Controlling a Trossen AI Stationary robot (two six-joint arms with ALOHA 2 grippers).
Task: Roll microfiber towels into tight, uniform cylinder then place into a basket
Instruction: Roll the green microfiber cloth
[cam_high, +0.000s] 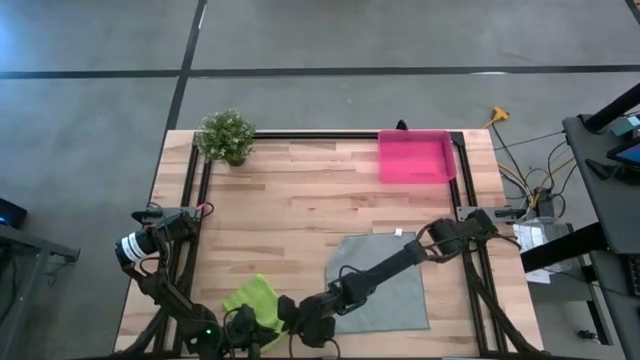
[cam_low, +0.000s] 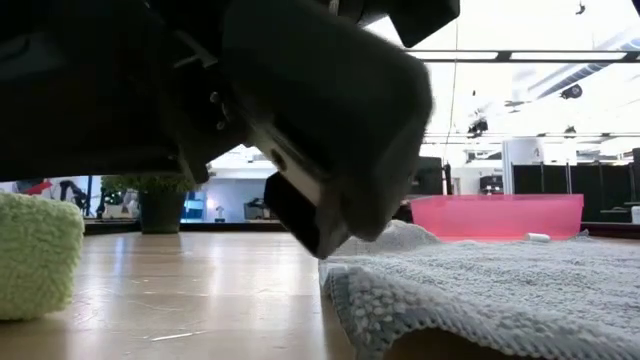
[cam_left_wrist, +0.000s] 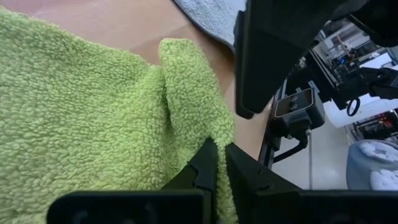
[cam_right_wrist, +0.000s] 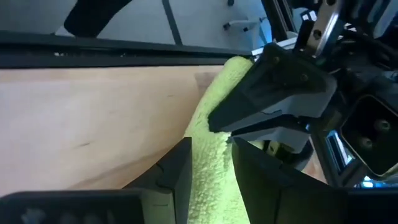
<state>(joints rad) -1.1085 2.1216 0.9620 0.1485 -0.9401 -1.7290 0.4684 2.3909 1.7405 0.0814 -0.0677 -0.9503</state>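
Both arms meet at the near edge of your table, over the lime green towel (cam_high: 252, 301). Your left gripper (cam_left_wrist: 219, 163) is pinched shut on a fold of that towel. Your right gripper (cam_right_wrist: 210, 163) straddles the same towel's bunched edge, fingers part open with the green pile between them (whether they actually squeeze it, you cannot tell). The grey towel (cam_high: 385, 282) lies flat just beside it, under the right arm. The pink basket (cam_high: 414, 157) sits at the far right corner, well apart, and the potted plant (cam_high: 226, 135) at the far left.
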